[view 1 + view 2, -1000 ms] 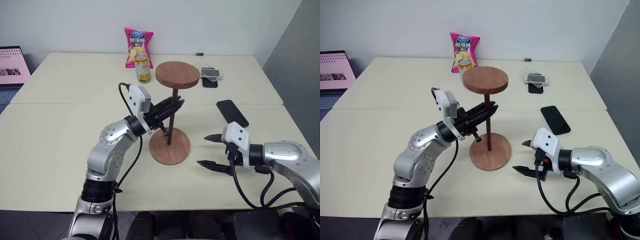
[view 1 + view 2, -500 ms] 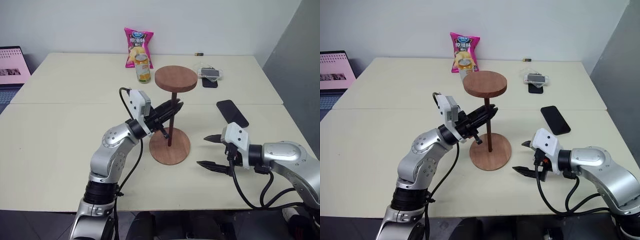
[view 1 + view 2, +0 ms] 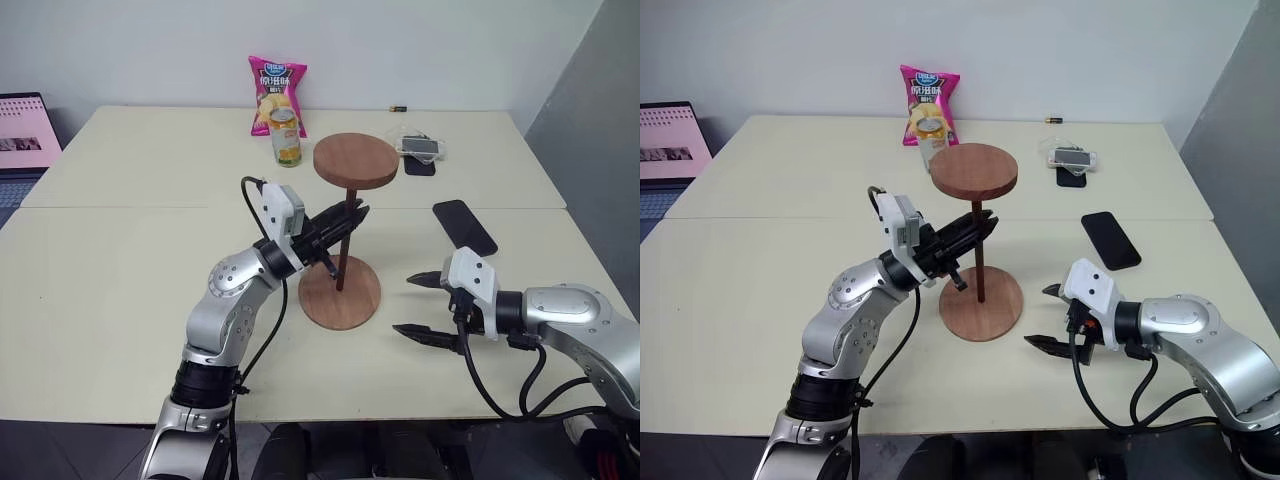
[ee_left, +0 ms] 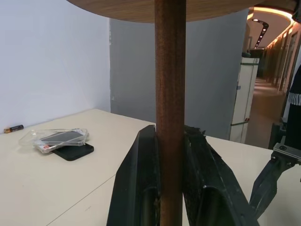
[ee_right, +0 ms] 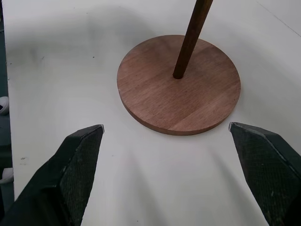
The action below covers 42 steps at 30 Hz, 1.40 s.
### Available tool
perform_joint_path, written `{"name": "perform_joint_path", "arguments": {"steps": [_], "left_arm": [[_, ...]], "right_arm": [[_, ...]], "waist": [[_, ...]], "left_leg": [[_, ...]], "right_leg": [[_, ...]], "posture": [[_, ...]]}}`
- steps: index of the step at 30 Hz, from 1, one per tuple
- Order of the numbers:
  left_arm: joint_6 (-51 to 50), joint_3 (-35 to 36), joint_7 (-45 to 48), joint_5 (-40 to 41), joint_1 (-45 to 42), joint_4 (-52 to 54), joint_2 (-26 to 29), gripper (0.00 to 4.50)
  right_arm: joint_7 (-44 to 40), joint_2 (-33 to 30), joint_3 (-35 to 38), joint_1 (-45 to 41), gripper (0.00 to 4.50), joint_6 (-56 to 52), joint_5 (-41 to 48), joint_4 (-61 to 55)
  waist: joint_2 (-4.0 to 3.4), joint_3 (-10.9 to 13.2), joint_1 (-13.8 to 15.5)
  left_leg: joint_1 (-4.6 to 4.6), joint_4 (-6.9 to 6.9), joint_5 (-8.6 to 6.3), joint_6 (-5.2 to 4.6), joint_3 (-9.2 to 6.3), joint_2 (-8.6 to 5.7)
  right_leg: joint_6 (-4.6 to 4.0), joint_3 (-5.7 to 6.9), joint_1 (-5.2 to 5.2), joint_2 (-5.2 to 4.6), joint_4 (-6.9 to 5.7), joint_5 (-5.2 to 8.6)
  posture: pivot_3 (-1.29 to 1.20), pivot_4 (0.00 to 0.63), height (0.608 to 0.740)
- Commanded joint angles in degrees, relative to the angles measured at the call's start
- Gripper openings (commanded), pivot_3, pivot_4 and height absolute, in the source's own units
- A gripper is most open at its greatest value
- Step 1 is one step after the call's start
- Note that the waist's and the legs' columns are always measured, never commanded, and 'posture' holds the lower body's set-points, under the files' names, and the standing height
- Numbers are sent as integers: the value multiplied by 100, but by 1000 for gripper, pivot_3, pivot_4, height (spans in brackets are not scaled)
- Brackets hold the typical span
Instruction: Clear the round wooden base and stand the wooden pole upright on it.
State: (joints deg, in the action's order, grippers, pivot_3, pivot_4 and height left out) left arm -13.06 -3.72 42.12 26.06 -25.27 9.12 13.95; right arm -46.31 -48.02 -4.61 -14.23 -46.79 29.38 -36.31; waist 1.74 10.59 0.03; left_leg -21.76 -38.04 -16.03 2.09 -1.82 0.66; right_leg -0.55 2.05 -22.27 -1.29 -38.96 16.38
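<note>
Matt wood base (image 5: 178, 87), pole (image 4: 170, 94); glossy crisp bag (image 3: 277, 92).

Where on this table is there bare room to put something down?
Free: the wide stretch of table left of the left end effector, toward the laptop, and the strip between chips bag and battery. Crowded: around the round wooden base and the phones.
</note>
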Motion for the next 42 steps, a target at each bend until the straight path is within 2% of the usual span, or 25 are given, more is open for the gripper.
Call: {"name": "perform_joint_path", "arguments": {"steps": [1, 21, 38, 40, 41, 42], "left_arm": [[41, -23, 36, -108, 197, 49, 121, 260], [256, -63, -85, -324, 771, -105, 436, 260], [402, -210, -153, -548, 766, -279, 620, 260], [411, -191, -162, -551, 779, -293, 641, 970], [412, -185, -162, -555, 782, -296, 642, 1074], [418, -187, -150, -558, 783, -301, 648, 1370]], "right_arm": [[-80, -47, 26, -44, 4500, 51, 68, -200], [-87, -38, 0, -24, 4500, 18, 72, -258], [-50, 21, -59, -95, 4500, 31, 58, -215], [-58, 28, -67, -130, 4500, 29, 59, -195], [-62, 29, -68, -140, 4500, 29, 60, -188], [-66, 30, -70, -150, 4500, 28, 61, -182]], "waist": [[-1, -2, -1], [-6, -18, -13], [-5, -54, -18], [-5, -55, -19], [-9, -56, -25], [-9, -54, -32]], "left_leg": [[1, 0, 0, 0, 0, 0], [15, 3, -1, -2, 2, 3], [42, 9, -5, -8, 4, 6], [47, 10, -5, -9, 5, 7], [51, 12, -5, -9, 6, 7], [57, 17, -6, -10, 12, 6]], "right_leg": [[0, 0, 0, 0, 0, 0], [1, -4, 9, 4, -1, 1], [25, -8, 29, 9, -1, 14], [25, -9, 32, 10, -1, 15], [26, -10, 34, 10, -1, 15], [27, -17, 35, 11, -1, 16]], "posture": [[0, 150, 740], [0, 150, 740], [0, 150, 740], [0, 150, 740], [0, 150, 740], [0, 150, 740]]}}
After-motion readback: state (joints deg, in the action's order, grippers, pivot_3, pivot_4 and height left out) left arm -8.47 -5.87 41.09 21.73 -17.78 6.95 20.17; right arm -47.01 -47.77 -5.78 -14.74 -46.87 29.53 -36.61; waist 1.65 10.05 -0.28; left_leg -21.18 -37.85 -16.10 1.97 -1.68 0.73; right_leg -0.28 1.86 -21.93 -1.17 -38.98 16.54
